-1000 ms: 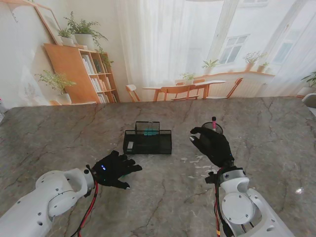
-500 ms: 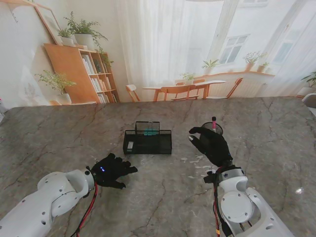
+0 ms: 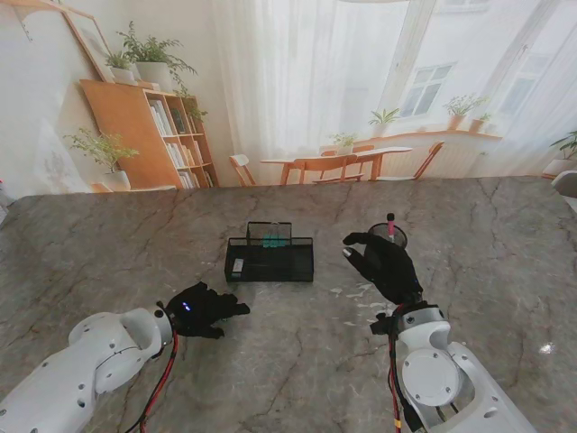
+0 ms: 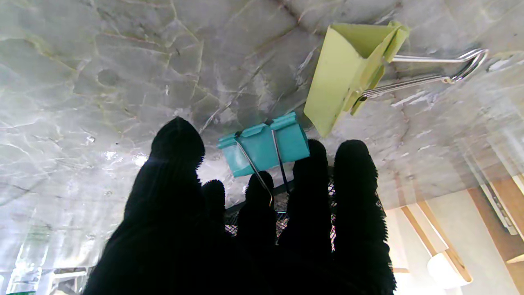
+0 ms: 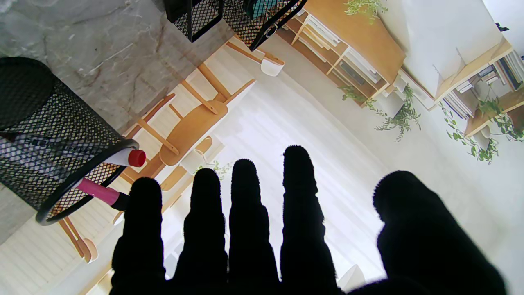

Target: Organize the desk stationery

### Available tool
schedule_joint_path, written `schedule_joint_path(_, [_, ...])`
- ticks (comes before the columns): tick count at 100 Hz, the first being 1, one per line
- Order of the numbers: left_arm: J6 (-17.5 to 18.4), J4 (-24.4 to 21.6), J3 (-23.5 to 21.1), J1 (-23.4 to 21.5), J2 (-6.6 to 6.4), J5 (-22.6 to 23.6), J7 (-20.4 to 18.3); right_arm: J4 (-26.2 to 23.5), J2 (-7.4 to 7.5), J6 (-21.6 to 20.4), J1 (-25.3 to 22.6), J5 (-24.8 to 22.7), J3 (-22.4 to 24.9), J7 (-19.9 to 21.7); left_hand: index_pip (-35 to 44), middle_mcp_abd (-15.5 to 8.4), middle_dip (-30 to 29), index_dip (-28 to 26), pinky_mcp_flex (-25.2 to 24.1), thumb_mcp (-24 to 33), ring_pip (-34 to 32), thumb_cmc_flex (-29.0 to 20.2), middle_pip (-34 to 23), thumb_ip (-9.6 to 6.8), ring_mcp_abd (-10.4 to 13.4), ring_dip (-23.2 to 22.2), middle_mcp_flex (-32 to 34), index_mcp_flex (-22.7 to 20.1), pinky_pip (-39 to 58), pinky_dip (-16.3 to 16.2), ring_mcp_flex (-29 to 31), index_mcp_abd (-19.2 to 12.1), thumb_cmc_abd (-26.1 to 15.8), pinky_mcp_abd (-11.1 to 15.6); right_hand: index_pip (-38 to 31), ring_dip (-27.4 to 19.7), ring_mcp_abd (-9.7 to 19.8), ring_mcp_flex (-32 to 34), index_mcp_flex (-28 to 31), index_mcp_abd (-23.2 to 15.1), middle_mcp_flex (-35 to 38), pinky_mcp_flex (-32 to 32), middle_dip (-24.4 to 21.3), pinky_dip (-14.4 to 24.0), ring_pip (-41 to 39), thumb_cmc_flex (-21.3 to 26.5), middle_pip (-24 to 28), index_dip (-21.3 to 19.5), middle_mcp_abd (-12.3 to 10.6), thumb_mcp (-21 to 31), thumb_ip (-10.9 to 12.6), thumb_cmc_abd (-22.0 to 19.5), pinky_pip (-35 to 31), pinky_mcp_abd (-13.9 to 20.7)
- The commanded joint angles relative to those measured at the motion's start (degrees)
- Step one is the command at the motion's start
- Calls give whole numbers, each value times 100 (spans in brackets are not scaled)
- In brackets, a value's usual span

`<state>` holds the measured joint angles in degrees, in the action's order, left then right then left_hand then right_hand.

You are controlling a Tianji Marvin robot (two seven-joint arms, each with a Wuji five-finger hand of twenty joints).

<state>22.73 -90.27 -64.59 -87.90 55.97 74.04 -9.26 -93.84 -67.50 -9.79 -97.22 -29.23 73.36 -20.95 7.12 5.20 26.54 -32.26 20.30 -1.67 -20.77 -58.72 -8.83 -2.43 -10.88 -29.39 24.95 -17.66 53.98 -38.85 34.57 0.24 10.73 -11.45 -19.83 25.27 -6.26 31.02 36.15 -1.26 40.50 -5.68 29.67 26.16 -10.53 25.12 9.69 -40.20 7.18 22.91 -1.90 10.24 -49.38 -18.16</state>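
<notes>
Left wrist view: a teal binder clip (image 4: 264, 144) lies on the marble table (image 4: 102, 73) right at the fingertips (image 4: 309, 153) of the left hand (image 4: 245, 229), its wire handles running back between the middle fingers. The black-gloved fingers are closing around it, but are still fairly open and do not grip it yet. Just beside it, farther out, a larger yellow-green binder clip (image 4: 352, 69) lies apart from the hand, its silver wire handles pointing away.

In the stand view the left hand (image 3: 200, 309) sits low on the table (image 3: 90, 244), nearer to me than the black mesh desk organizer (image 3: 270, 257), its forearm reaching in from the lower left corner. The clips are too small to make out there.

The right hand (image 3: 383, 263) is raised off the table with fingers spread and slightly hooked, holding nothing. It hovers just beside the round black mesh pen cup (image 5: 53, 143), which holds a pink marker (image 5: 100, 192) and a white pen with a red cap (image 5: 127, 157). The right wrist view shows all five fingers (image 5: 297, 196) apart against the room backdrop.
</notes>
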Motion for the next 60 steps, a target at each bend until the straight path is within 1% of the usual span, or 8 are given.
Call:
schedule_joint_path(1, [33, 98, 71, 31, -9, 44, -1, 17, -21, -28, -12, -1, 12, 38, 31, -38, 128, -35, 449, 77, -286, -410, -167, 396, 370, -181, 218, -115, 310, -16, 470, -128, 198, 244, -68, 52, 60, 41, 18, -43, 9, 67, 60, 124, 45, 25, 69, -64, -23, -138, -14, -117, -19, 92])
schedule_joint_path(10, [5, 207, 180, 111, -10, -10, 30, 8, -27, -21, -29, -8, 31, 4, 173, -79, 228, -56, 880, 97, -414, -608, -373, 388, 544, -278, 367, -286, 428, 106, 809, -156, 232, 447, -71, 53, 64, 49, 31, -45, 12, 70, 59, 124, 43, 25, 67, -63, -8, -144, -14, -136, -17, 87])
schedule_joint_path(23, [-3, 390, 360, 261, -8, -164, 83, -5, -32, -17, -57, -38, 63, -45, 507, -122, 411, -163, 1108, 104, -416, -776, -796, 383, 691, -337, 698, -592, 457, 252, 1054, -168, 233, 570, -70, 54, 54, 57, 35, -41, 25, 65, 59, 127, 43, 34, 70, -60, -12, -153, -14, -151, -20, 78])
schedule_joint_path(34, [27, 498, 475, 361, -8, -246, 127, -11, -36, -10, -77, -52, 89, -79, 1402, -190, 779, -579, 1322, 103, -449, -911, -1282, 388, 837, -433, 1258, -1075, 576, 260, 1366, -138, 278, 685, -69, 54, 51, 56, 34, -43, 29, 69, 58, 127, 46, 42, 70, -58, -7, -164, -15, -163, -20, 82])
schedule_joint_path(38, [23, 533, 507, 384, -6, -278, 151, -16, -37, -6, -85, -57, 97, -88, 1825, -212, 1605, -1065, 1416, 129, -467, -1076, -1203, 425, 893, -499, 1645, -1211, 627, 236, 1482, -161, 517, 729, -73, 54, 53, 57, 46, -44, 23, 70, 57, 127, 46, 50, 67, -58, -8, -166, -14, -176, -20, 84])
schedule_joint_path(42, [18, 546, 526, 396, -3, -316, 150, -19, -38, -2, -91, -63, 105, -97, 2177, -259, 2064, -1122, 1502, 156, -536, -1230, -961, 431, 916, -655, 2123, -1360, 722, 174, 1596, -196, 748, 746, -70, 54, 51, 57, 39, -48, 27, 69, 58, 128, 47, 56, 68, -57, 6, -172, -16, -201, -21, 83])
schedule_joint_path(50, [35, 587, 559, 420, -3, -338, 181, -25, -39, 0, -102, -72, 118, -110, 3001, -338, 2458, -868, 1752, 200, -586, -1426, -465, 426, 1001, -1244, 2727, -1587, 923, 101, 1913, -244, 935, 872, -74, 55, 48, 56, 50, -44, 31, 73, 57, 127, 48, 66, 68, -56, 3, -190, -19, -213, -19, 80])
schedule_joint_path(60, [98, 658, 590, 451, -1, -374, 274, -33, -41, 5, -116, -84, 134, -128, 3599, -403, 2519, -520, 2051, 380, -775, -1523, -499, 435, 1048, -1526, 3140, -1863, 1142, 31, 2229, -288, 983, 997, -74, 57, 49, 68, 47, -45, 30, 71, 57, 128, 44, 76, 68, -55, 2, -211, -19, -221, -21, 78])
